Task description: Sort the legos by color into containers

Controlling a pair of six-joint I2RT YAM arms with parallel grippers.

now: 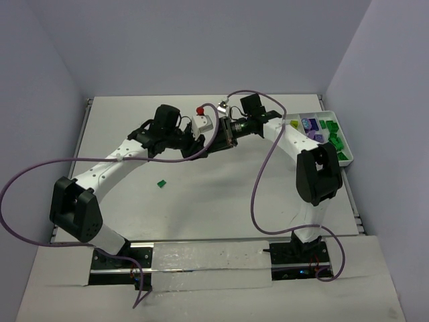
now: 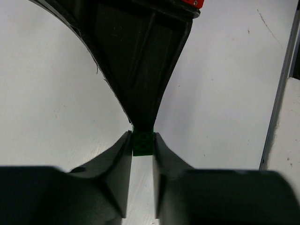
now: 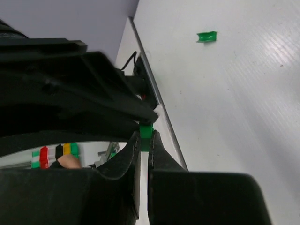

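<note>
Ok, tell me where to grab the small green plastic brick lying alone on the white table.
Probably come straight down from above and pinch the small green plastic brick across its narrow width. It lies flat and low on the white table, nothing beside it, so a side approach offers little to grip.

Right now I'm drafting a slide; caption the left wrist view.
One green lego pinched by both the left gripper and right gripper, tip to tip above the table.
</note>
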